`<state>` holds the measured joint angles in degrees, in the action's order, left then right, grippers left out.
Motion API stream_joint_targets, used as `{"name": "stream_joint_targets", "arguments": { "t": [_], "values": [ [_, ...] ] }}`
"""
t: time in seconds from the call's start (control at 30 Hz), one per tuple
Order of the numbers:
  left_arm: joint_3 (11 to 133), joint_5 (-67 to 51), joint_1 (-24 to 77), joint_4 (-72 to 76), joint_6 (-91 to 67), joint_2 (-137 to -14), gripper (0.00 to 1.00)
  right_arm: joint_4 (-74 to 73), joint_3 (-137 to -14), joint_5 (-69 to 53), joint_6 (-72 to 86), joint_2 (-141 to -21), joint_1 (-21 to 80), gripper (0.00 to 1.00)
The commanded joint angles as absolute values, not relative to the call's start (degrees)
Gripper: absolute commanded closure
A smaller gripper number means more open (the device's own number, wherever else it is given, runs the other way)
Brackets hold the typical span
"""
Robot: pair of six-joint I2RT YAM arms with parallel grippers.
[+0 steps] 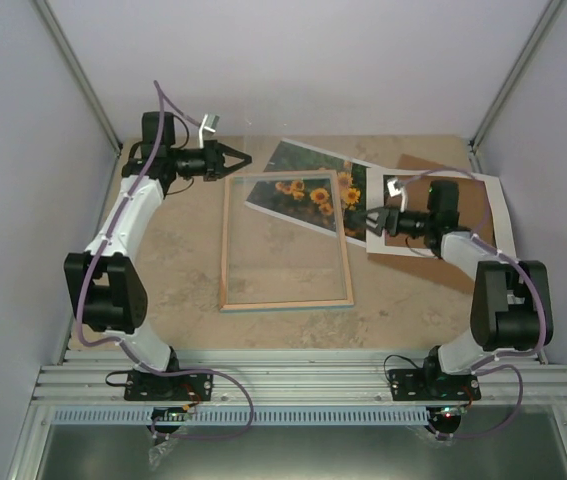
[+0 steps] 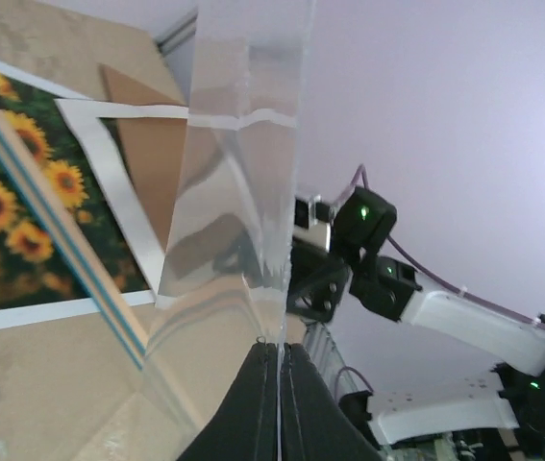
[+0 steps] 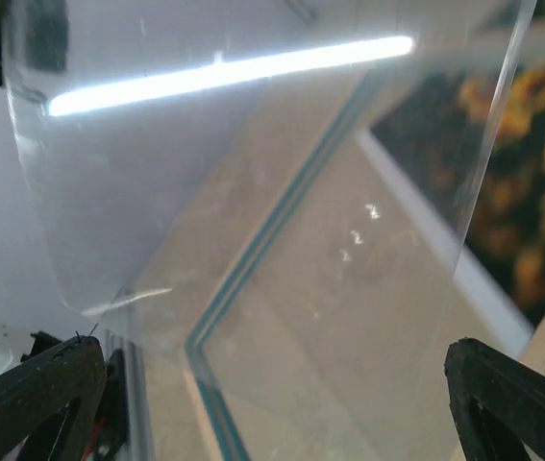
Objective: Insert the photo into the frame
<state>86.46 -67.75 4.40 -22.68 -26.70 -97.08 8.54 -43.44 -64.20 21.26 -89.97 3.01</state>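
Two arms reach over the tabletop [image 1: 183, 262]. The left tool [image 1: 245, 159] is clenched tight on the edge of a clear sheet [image 2: 243, 144], and its two fingers are pressed together with the thin sheet between them. The sheet stands up off the tabletop. It is very hard to see from above.

The right tool [image 1: 368, 224] is released, with its fingers spread wide apart. From its own camera, the clear sheet fills the view ahead of the fingers. A bright strip of light shines on it. The fingers do not pinch it.

The frame [image 1: 225, 240] lies flat in the middle of the tabletop, between the two arms. Its light wood side faces up, and a thin blue line shows along its edge in the wrist views. Neither tool touches it.

The photo [image 1: 303, 158] lies flat at the back of the tabletop, turned a little crooked. One part of it is tucked under the far right corner of the frame, so some yellow flowers show through the frame's opening. The rest sticks out behind and to the right.

A white mat [image 1: 503, 215] lies on the right side, just beside the photo. A brown board [image 1: 468, 198] shows through its hole. The right arm hangs over them.
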Motion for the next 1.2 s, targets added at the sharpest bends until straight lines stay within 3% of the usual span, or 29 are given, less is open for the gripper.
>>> {"name": "stream_joint_targets", "arguments": {
  "t": [0.0, 0.23, 0.43, 0.5, 0.53, 0.67, 0.77, 1.03, 1.17],
  "values": [
    [83.61, -75.81, 4.62, -12.54, -33.85, -91.63, 1.0, 10.92, -50.43, -70.41, 18.9, -89.33, 0.84, 0.02],
    [75.05, -78.95, 4.95, 14.13, -54.84, -84.83, 1.0, 19.29, -54.23, -72.1, 24.56, -89.62, 1.86, 0.02],
    [73.17, -78.8, 4.94, 18.1, -57.74, -83.02, 1.0, 26.22, -52.56, -72.0, 30.96, -87.3, 4.81, 0.03],
    [72.84, -78.26, 4.92, 17.65, -57.65, -82.91, 1.0, 31.59, -51.48, -72.84, 35.9, -86.94, 5.62, 0.15],
    [72.99, -77.78, 4.89, 15.47, -56.36, -83.02, 1.0, 34.4, -50.96, -72.98, 38.16, -86.59, 5.82, 0.26],
    [80.48, -66.64, 4.08, -20.38, -28.93, -85.65, 1.0, 32.81, -51.28, -71.01, 39.39, -85.93, 5.97, 0.72],
    [82.03, -55.43, 3.92, -31.64, -18.6, -87.4, 1.0, 26.7, -51.69, -67.75, 37.14, -86.09, 6.91, 0.99],
    [78.62, -28.9, 2.02, -36.98, -12.78, -89.83, 1.0, 18.1, -53.0, -60.22, 37.07, -92.05, 15.49, 0.99],
    [79.0, -22.43, 0.18, -40.02, -10.21, -93.53, 1.0, 16.46, -55.22, -58.2, 39.01, -97.91, 17.96, 0.99]
  ]
}}
